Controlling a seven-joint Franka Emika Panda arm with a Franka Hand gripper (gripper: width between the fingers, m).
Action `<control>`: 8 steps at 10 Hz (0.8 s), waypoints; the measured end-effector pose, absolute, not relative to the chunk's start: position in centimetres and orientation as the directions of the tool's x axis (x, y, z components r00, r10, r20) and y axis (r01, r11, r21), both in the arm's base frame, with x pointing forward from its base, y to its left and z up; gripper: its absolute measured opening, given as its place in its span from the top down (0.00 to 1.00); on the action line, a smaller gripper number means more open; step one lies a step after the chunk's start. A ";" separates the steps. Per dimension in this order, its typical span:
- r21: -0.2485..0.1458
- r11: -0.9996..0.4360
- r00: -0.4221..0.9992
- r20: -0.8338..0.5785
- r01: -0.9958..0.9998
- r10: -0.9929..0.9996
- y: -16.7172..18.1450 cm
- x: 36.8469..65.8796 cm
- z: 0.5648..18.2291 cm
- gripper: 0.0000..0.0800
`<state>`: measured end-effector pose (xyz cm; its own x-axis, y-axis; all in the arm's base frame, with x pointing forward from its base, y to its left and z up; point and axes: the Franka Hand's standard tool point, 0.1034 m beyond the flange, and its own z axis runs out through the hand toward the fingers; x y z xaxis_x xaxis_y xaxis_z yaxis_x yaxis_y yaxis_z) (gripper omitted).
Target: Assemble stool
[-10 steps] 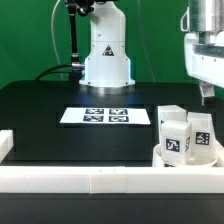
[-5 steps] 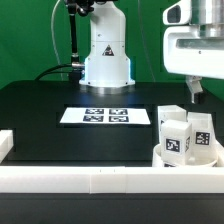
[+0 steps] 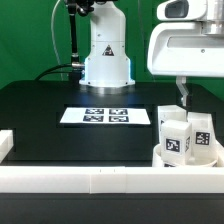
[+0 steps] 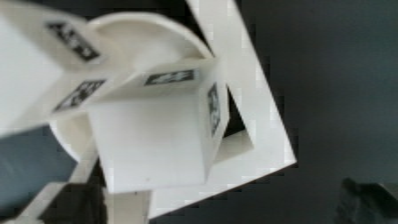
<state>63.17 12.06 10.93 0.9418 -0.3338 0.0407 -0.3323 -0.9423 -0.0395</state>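
Three white blocky stool legs with black-and-white tags (image 3: 186,135) stand close together on the round white seat (image 3: 159,156) at the exterior view's right, tucked into the corner of the rails. My gripper (image 3: 182,93) hangs just above the legs, without touching them. In the wrist view a tagged leg (image 4: 157,125) fills the middle and the seat's curved rim (image 4: 146,38) shows behind it. The dark fingertips (image 4: 50,203) stand far apart at the picture's edges. The gripper (image 4: 214,203) is open and holds nothing.
The marker board (image 3: 105,116) lies flat on the black table (image 3: 60,95) in front of the robot base (image 3: 107,55). Long white border rails (image 3: 90,179) run along the near edge and the exterior view's left (image 3: 5,145).
The wrist has turned, keeping the hand over the cluster of legs. The jaws stayed wide apart. The parts have not moved.
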 end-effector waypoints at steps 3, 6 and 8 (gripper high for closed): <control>-0.019 -0.987 0.985 0.057 -0.160 -0.161 11.8 63.3 10.9 0.19; 0.035 -0.989 0.987 0.060 0.146 0.148 12.2 63.1 10.7 0.19; 0.043 -0.956 0.954 0.053 0.291 0.294 12.5 63.0 10.7 0.19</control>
